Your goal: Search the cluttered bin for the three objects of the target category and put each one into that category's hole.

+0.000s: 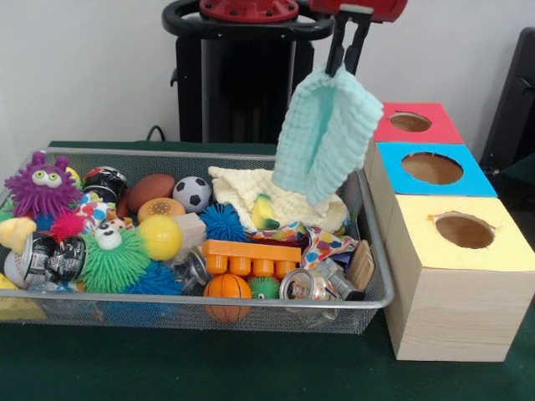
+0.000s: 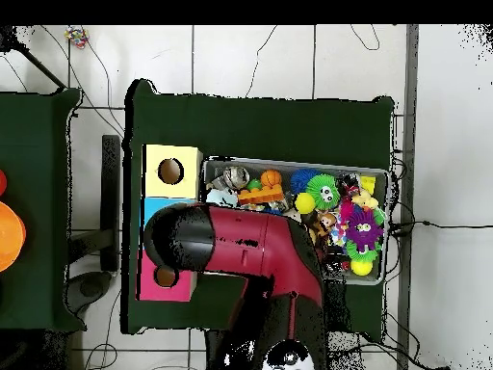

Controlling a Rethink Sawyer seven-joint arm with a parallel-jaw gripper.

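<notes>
My gripper (image 1: 343, 68) hangs from the top edge, shut on the top of a mint-green knitted cloth (image 1: 326, 138). The cloth dangles above the far right corner of the wire mesh bin (image 1: 209, 302), left of the boxes. A pale yellow cloth (image 1: 251, 188) lies in the bin beneath it. A white polka-dot cloth (image 1: 324, 243) lies partly buried near the bin's right front. The yellow-panelled box (image 1: 493, 251) with its rough round hole (image 1: 464, 230) stands nearest the camera at the right. In the overhead view the arm (image 2: 250, 251) hides the gripper; the yellow box's hole (image 2: 170, 171) shows.
The blue-panelled box (image 1: 468, 180) and the red-panelled box (image 1: 443, 125) stand behind the yellow one. The bin holds spiky rubber toys (image 1: 114, 263), balls, cans, an orange brick (image 1: 251, 257) and a purple monster toy (image 1: 42, 188). The black pedestal (image 1: 234, 83) stands behind.
</notes>
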